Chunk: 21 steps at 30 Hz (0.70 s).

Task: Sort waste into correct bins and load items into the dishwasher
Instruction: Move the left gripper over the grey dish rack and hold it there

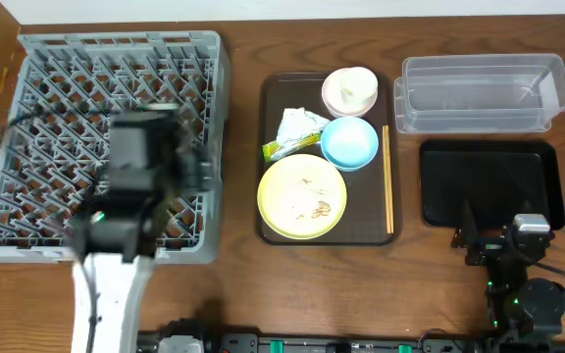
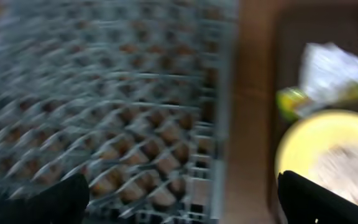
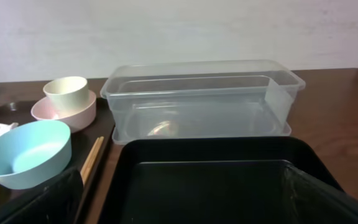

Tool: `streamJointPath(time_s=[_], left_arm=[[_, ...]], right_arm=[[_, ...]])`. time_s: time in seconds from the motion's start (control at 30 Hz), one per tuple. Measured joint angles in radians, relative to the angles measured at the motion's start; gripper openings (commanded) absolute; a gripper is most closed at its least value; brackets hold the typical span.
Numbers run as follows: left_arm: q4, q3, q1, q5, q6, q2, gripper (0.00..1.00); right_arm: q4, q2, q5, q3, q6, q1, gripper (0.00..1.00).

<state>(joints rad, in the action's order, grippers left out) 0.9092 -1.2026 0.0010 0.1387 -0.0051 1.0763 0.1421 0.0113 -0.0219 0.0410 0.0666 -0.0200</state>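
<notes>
Left gripper (image 2: 182,180): spread wide with nothing between the fingers, over the right edge of the rack (image 1: 27,59); blurred in both views that show it.
Right gripper (image 3: 179,177): spread wide and empty, low over the near edge of the black tray (image 1: 488,181), with the tub (image 1: 484,93) just beyond.
Task things: all sit on the brown tray (image 1: 273,147) between rack and bins.
- Front: the plate (image 1: 292,201) with scraps (image 1: 317,208).
- Behind the plate: the napkin (image 1: 302,123) touching the wrapper (image 1: 281,149).
- Right of those: the blue bowl (image 1: 349,142).
- Back: the cup (image 1: 356,86) inside the pink bowl (image 1: 333,98).
- Right edge: the chopsticks (image 1: 387,176).

Rack and bins: look empty.
Risk, plate: lifted or tilted before it is cleared, it likely sheds scraps onto the table or into the rack.
Risk, waste: napkin and wrapper touch, so one pinch may carry both into one bin.
Risk, cup: it is nested, so pulling it could drag or tip the pink bowl.
Risk, chopsticks: thin and flat against the brown tray's lip, they are likely to roll or slip from the fingers.
Risk, left arm: a low pass over the pegs could snag.
Overhead only: the whole layout, both arms and the full length of the chopsticks.
Right wrist only: the tub's wall height and the cup standing proud of the pink bowl; no rack, and only a sliver of the plate.
Left wrist only: a close look at the lattice, plate and wrapper, smeared; no bins.
</notes>
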Motion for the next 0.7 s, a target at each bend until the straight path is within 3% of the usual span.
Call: streamJointPath(time_s=[0.23,0.7], left_arm=[[0.004,-0.003,0.159,0.035,-0.142,-0.053,0.98],[0.007,-0.003,0.167,0.042,-0.179,-0.031,0.98]], right_arm=[[0.0,0.0,-0.001,0.0,-0.001,0.0,0.99],[-0.003,0.001,-0.042,0.0,-0.135,0.0,0.99]])
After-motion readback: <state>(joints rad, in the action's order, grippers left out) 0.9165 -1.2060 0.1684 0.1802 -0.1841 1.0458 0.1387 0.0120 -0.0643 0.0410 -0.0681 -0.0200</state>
